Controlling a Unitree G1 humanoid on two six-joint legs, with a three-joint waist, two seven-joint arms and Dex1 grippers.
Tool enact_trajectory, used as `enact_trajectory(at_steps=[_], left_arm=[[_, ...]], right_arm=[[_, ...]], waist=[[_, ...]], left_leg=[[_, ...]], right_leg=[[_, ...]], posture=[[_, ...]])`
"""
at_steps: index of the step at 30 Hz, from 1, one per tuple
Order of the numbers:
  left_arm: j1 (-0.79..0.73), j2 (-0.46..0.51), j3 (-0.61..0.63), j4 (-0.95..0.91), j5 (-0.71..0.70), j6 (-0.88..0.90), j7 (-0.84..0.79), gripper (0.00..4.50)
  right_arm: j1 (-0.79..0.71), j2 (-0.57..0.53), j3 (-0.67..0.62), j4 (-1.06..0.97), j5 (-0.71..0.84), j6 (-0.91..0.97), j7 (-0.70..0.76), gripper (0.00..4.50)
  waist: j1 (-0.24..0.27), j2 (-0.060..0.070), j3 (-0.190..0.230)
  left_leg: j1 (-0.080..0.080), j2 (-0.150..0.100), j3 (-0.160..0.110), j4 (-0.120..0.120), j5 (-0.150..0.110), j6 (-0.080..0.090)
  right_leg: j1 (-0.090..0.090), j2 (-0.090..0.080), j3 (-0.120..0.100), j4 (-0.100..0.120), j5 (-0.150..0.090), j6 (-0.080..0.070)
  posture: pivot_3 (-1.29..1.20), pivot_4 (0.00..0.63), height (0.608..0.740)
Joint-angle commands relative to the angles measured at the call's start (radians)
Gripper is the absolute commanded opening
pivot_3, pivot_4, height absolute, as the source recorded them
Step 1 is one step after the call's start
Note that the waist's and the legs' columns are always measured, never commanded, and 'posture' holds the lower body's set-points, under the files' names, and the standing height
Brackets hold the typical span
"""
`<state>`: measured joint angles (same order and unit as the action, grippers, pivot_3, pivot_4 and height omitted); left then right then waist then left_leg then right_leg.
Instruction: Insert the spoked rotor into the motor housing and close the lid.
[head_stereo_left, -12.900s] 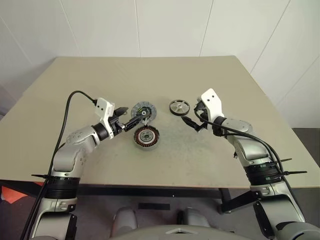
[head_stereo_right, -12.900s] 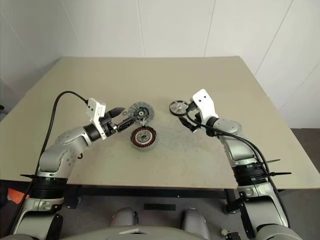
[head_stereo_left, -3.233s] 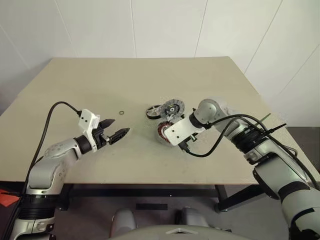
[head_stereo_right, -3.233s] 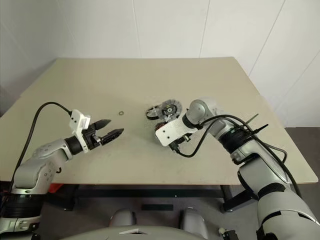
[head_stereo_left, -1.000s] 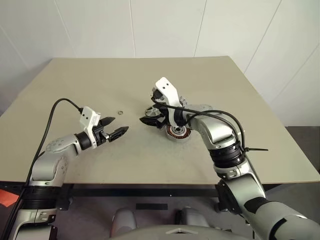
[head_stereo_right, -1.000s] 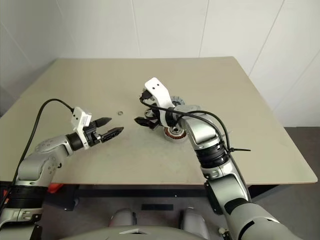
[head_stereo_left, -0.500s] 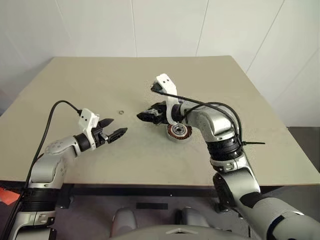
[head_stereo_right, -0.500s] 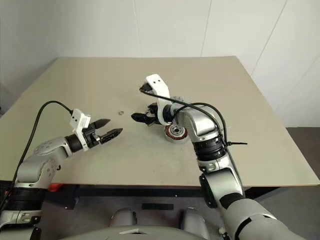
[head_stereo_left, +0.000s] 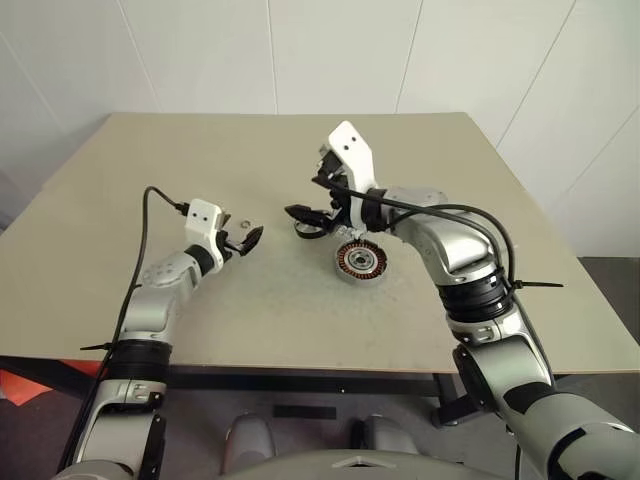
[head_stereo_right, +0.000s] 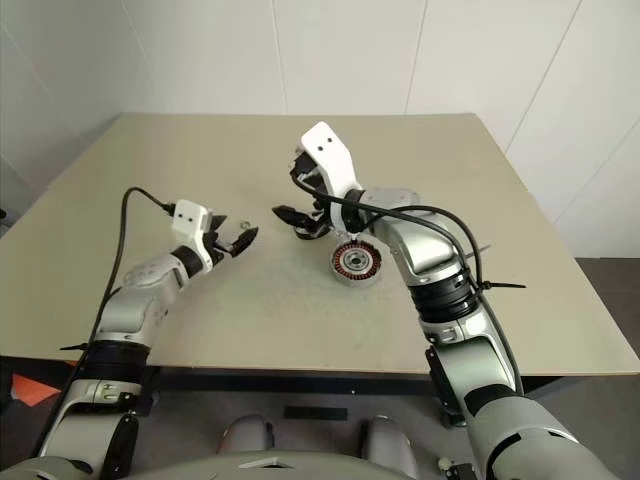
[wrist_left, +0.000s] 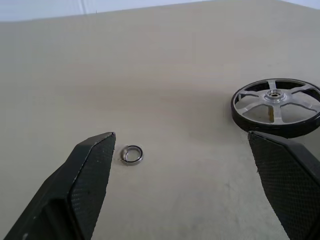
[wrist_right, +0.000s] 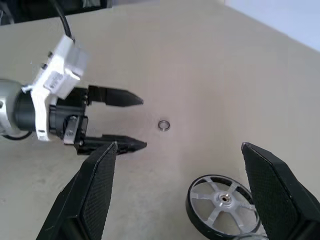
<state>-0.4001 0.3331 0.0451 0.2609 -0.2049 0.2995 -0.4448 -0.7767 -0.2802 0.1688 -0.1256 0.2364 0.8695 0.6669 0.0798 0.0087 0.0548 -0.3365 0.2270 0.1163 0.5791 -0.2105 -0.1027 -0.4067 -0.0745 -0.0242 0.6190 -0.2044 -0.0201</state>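
Note:
The spoked rotor, a small silver wheel with a dark rim, lies flat on the table left of the motor housing. The housing is a grey cup with copper windings around a silver centre. My right gripper hovers open above the rotor, pointing left, with nothing between its fingers. My left gripper is open too, low over the table, facing the rotor with nothing held. The lid is hidden.
A small metal ring lies on the table just ahead of the left gripper's fingertips. My right arm reaches across above the housing. The tabletop stretches bare toward the back wall.
My left gripper has moved forward toward the ring and the rotor. My right gripper has lifted a little above the rotor. Both stayed open.

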Motion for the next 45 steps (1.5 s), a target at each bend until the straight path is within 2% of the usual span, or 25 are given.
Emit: enact_trajectory(at_steps=[1,8,15,23,35,40,45], left_arm=[[-0.067,0.006,-0.001,0.070,0.066,-0.063,0.059,4.50],[-0.156,-0.029,-0.018,0.200,0.135,-0.115,0.133,4.50],[-0.215,-0.065,-0.048,0.294,0.187,-0.070,0.180,4.50],[-0.274,-0.109,-0.022,0.383,0.179,0.001,0.228,4.50],[-0.297,-0.102,-0.007,0.457,0.187,-0.010,0.269,4.50],[-0.307,-0.106,-0.011,0.473,0.188,-0.015,0.275,2.91],[-0.310,-0.106,-0.013,0.478,0.188,-0.014,0.274,2.91]], right_arm=[[-0.004,-0.041,-0.095,-0.087,0.055,0.002,0.002,4.49],[0.029,-0.088,-0.146,-0.088,0.073,0.010,-0.037,4.49],[0.048,-0.078,-0.146,-0.071,0.079,0.011,-0.078,4.49],[0.056,-0.082,-0.157,-0.046,0.083,0.004,-0.102,4.49],[0.060,-0.091,-0.166,-0.031,0.091,0.002,-0.125,4.49],[0.059,-0.088,-0.168,-0.029,0.093,0.003,-0.131,4.50],[0.059,-0.087,-0.170,-0.029,0.095,0.004,-0.135,4.50]], waist=[[-0.001,0.000,0.000],[0.006,0.000,0.000],[0.016,0.000,0.000],[0.017,0.000,0.000],[0.017,0.000,0.000],[0.016,0.000,0.000],[0.017,0.000,0.000]], left_leg=[[0.000,0.000,0.000,0.000,0.000,0.000],[0.001,0.000,0.000,0.000,0.000,0.000],[0.000,-0.001,0.000,0.000,0.000,0.000],[0.000,-0.001,0.000,0.000,0.000,0.000],[0.001,-0.001,0.000,0.000,0.000,0.000],[0.001,-0.001,0.000,0.000,0.000,0.000],[0.001,-0.001,0.000,0.000,0.000,0.001]], right_leg=[[0.000,0.000,0.000,0.000,0.000,0.000],[0.000,0.000,0.000,0.001,0.000,0.000],[0.000,0.000,0.000,0.000,0.000,0.000],[0.000,-0.001,0.001,0.001,0.000,0.000],[0.000,-0.001,0.001,0.001,0.000,0.000],[0.000,-0.001,0.001,0.001,0.000,0.000],[0.000,-0.001,0.001,0.000,0.000,0.000]], posture=[[0.00,0.000,0.740],[0.00,0.000,0.740],[0.00,0.000,0.740],[0.00,0.000,0.740],[0.00,0.000,0.740],[0.00,0.000,0.740],[0.00,0.000,0.740]])
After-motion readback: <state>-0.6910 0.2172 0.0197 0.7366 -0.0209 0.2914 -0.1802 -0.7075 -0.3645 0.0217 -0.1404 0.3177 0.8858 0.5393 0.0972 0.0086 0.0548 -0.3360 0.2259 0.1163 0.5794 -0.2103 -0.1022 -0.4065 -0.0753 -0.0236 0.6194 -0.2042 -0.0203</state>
